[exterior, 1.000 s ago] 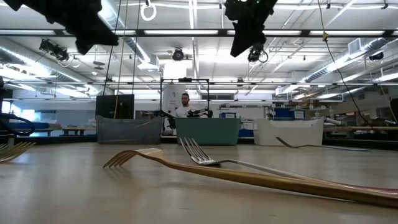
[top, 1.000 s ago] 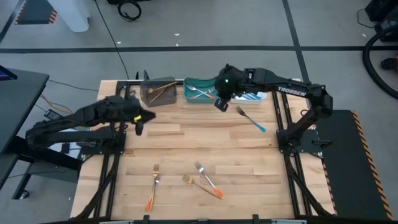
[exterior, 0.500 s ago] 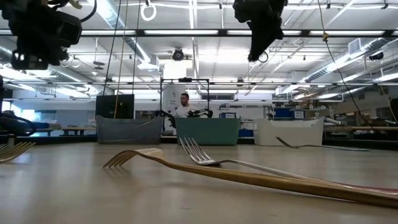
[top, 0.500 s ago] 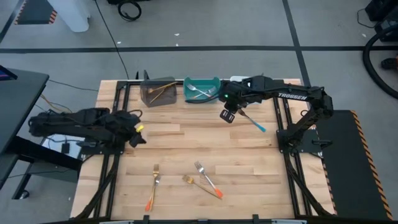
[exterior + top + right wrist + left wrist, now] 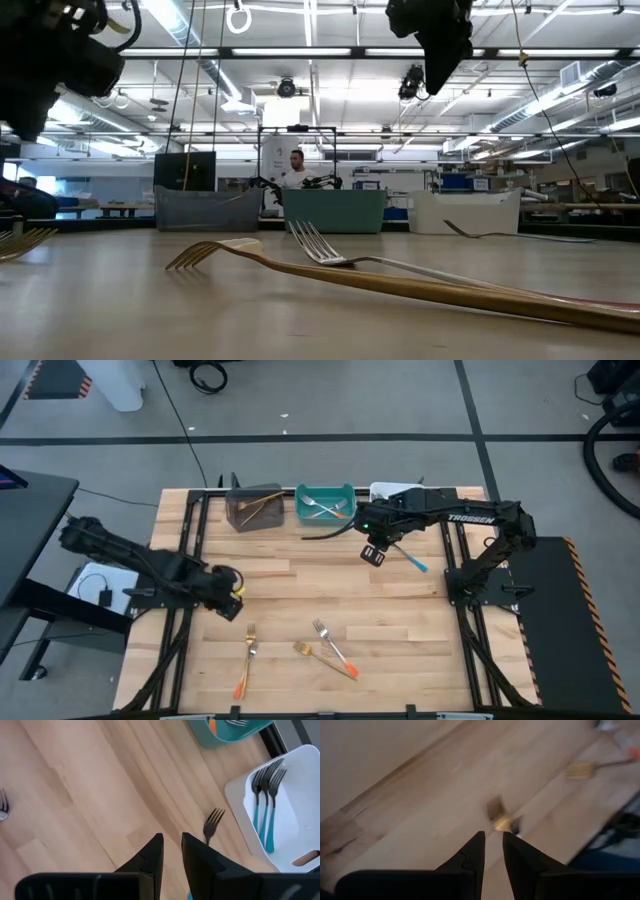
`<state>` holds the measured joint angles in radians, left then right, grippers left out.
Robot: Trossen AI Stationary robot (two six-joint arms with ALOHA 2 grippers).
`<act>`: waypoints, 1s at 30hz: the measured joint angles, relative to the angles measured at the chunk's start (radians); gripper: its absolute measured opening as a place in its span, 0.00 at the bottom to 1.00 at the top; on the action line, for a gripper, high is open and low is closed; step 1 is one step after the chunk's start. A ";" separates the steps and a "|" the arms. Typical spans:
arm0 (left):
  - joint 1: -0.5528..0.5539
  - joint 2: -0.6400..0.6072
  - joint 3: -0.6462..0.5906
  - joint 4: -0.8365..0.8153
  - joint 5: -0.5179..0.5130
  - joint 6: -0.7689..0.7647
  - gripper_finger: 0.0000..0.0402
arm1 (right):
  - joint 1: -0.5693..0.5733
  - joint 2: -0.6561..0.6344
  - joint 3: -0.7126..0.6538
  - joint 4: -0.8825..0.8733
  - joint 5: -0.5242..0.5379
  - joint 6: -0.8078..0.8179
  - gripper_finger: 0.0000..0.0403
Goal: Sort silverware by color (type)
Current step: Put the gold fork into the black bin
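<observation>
The right gripper (image 5: 377,551), fingers nearly closed and empty, hangs right of centre in the high view, beside the blue fork (image 5: 404,552). Picking the gold fork at front left with the left gripper seems next: open, descend. The left gripper (image 5: 229,582), also narrow and empty, is moving down at left, toward the front forks.

the fork (image 5: 212,823) just ahead of the right gripper (image 5: 171,840) has its handle hidden behind the fingers. ahead of the left gripper (image 5: 492,841) a small gold blur (image 5: 501,817) cannot be identified. the white bin (image 5: 295,795) is cut off by the edge.
</observation>
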<state>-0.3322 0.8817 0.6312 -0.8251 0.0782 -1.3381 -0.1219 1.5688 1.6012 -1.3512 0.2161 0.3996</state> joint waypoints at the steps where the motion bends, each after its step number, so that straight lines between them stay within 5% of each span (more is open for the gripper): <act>1: -0.016 0.022 0.000 0.000 -0.001 0.001 0.19 | 0.004 0.000 0.000 0.001 0.000 -0.006 0.19; 14: -0.090 0.232 0.000 0.304 0.105 -0.124 0.26 | 0.034 0.000 0.000 -0.001 -0.011 0.002 0.19; 24: -0.223 0.356 0.000 0.328 0.050 -0.505 0.31 | 0.063 0.000 0.000 -0.001 -0.007 0.002 0.19; 30: -0.272 0.412 0.000 0.353 0.031 -0.590 0.31 | 0.071 0.000 0.000 0.004 0.000 0.002 0.19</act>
<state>-0.6042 1.2939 0.6315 -0.4720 0.1096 -1.9281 -0.0509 1.5688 1.6009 -1.3472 0.2165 0.4011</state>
